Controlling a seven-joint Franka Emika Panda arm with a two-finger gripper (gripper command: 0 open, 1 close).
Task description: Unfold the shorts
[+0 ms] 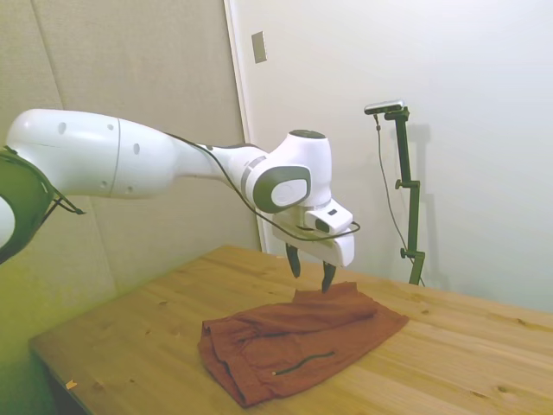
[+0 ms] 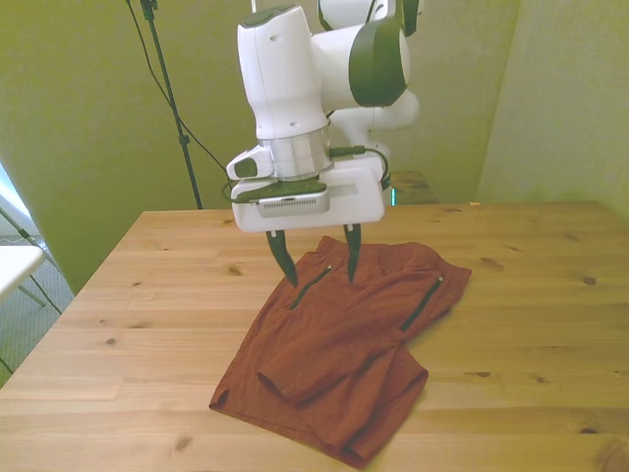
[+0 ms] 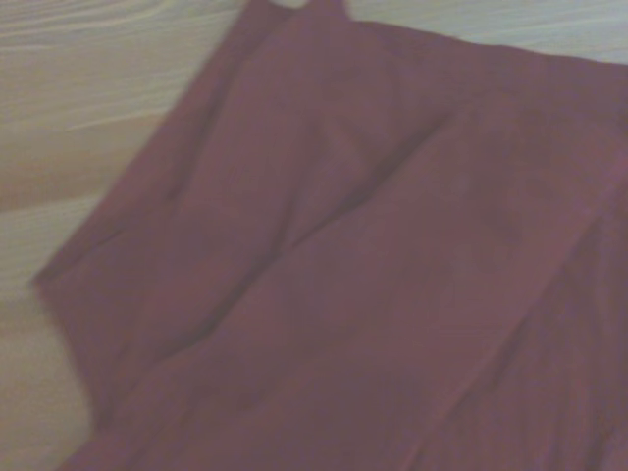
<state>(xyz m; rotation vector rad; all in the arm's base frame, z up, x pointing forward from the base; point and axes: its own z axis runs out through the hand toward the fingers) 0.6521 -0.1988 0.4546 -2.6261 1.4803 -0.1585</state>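
The end effector (image 2: 316, 261) hung released, its two dark fingers (image 2: 283, 258) spread apart and pointing down with nothing between them. Directly beneath it lay the shorts (image 2: 339, 344), rust-brown and spread on the wooden desk (image 2: 531, 324), one leg folded over the other. The fingertips stood well above the cloth near a dark slit pocket line (image 2: 310, 285). In the side view the end effector (image 1: 309, 274) hovered over the far edge of the shorts (image 1: 294, 341). The wrist view showed blurred creased fabric (image 3: 373, 275) against the desk (image 3: 78, 118).
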